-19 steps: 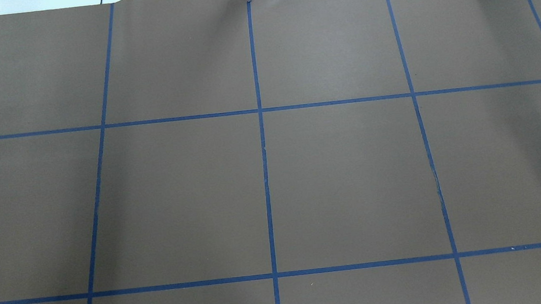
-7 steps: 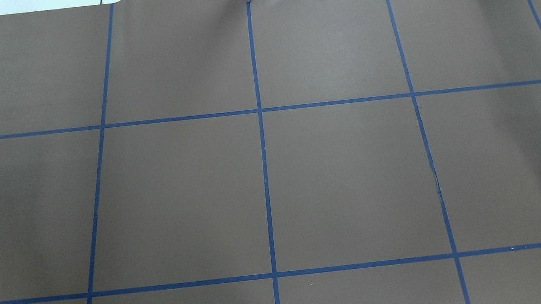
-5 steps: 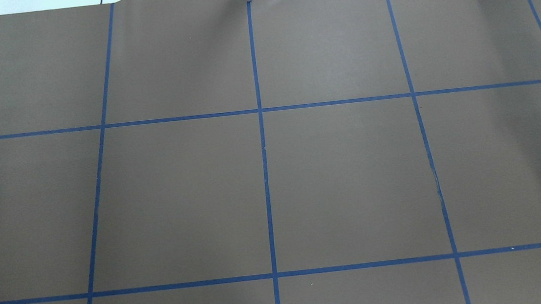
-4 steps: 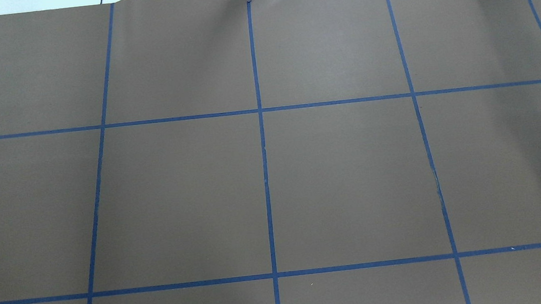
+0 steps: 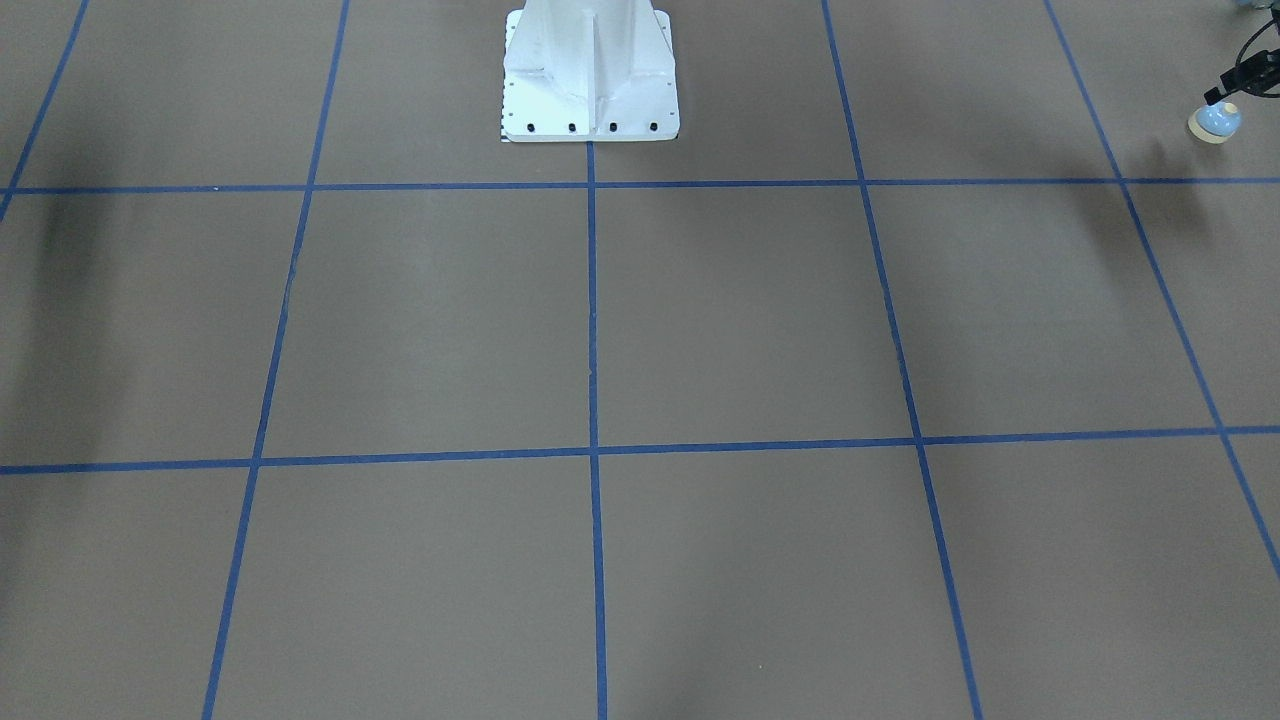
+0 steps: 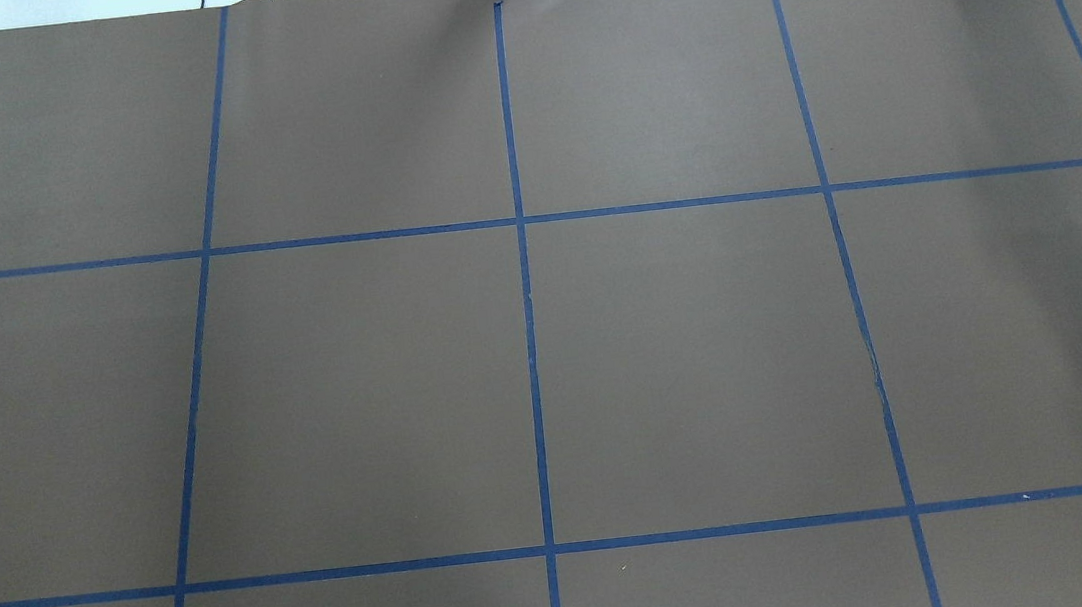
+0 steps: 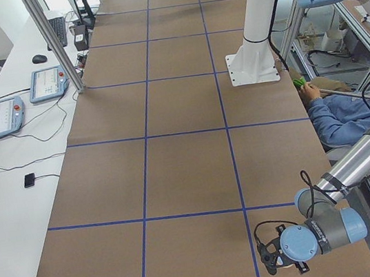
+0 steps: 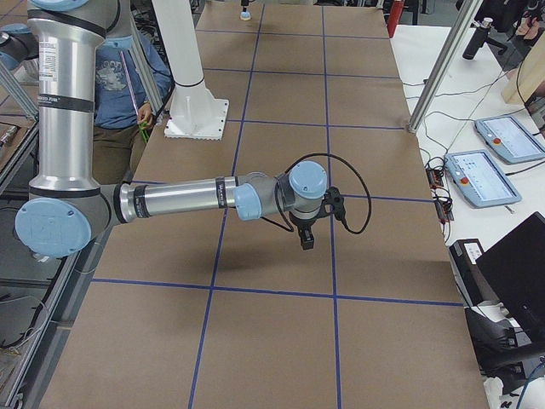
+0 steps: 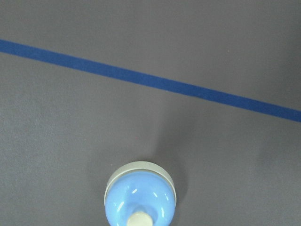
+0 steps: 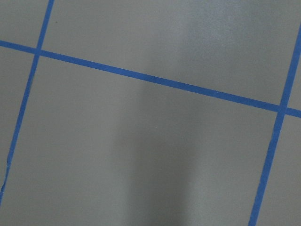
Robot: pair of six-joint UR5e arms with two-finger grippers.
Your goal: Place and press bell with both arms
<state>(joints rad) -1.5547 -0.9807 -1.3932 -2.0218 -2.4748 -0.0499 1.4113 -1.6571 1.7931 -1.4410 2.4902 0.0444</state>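
At left end of table [image 5: 740, 320]: bell [image 5: 1214, 120] close under left gripper [image 5: 1225, 90]; right gripper [image 8: 306, 239] well apart; neither grips anything.

table [image 6: 707, 356]: flat brown cover, blue tape [image 6: 531, 345] grid of squares. bell [image 9: 139, 200]: glossy light-blue dome, cream button, cream base rim. left arm [image 7: 356, 163]: silver tubes, light-blue joint caps, black cable. right arm [image 8: 179, 198]: same colours. pedestal [image 5: 590, 70]: white, black bolts. pendant [image 7: 2, 117]: grey, blue screen, red button. operator's sleeve [image 7: 343, 122]: blue.
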